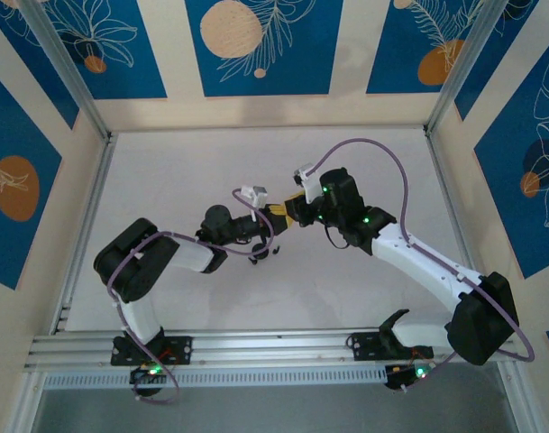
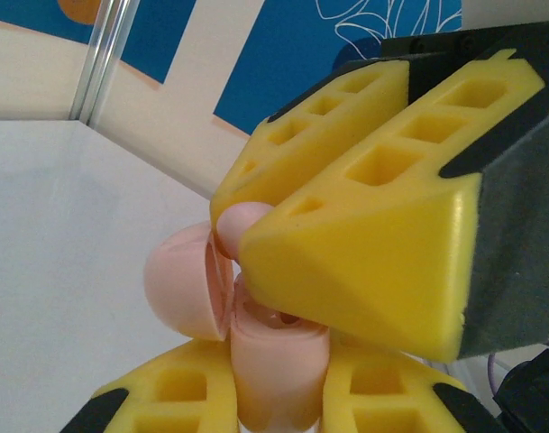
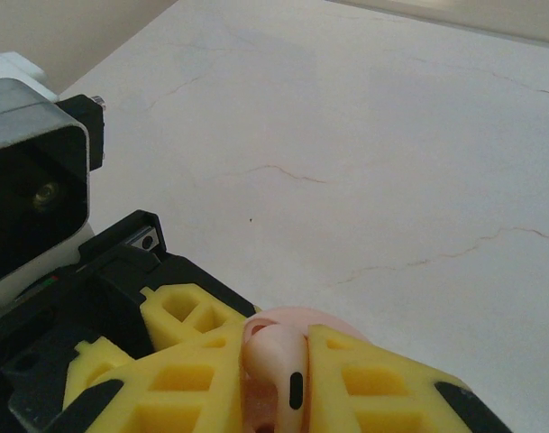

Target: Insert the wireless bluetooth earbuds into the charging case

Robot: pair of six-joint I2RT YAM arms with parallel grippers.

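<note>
Yellow pads of the left tool sit nearest in the left wrist view. They are closed on a pale pink case, and its lid hangs open to the left. Just above, the right tool points in from the upper right, clamped on a pale pink bud. The bud is at the case mouth, but I cannot tell whether it touches the rim. Beyond lie the white desk and a blue wall panel.

The step in hand looks like seating this bud. To do it well, line its stem up with the socket, lower it slowly and hold the case steady. Let go once the bud sits fully down.

The left wrist view gives the open lid and socket. The right wrist view gives the bud's stem, which has a dark slot and is pinched between pads. The top view gives both tools meeting over mid-desk.
</note>
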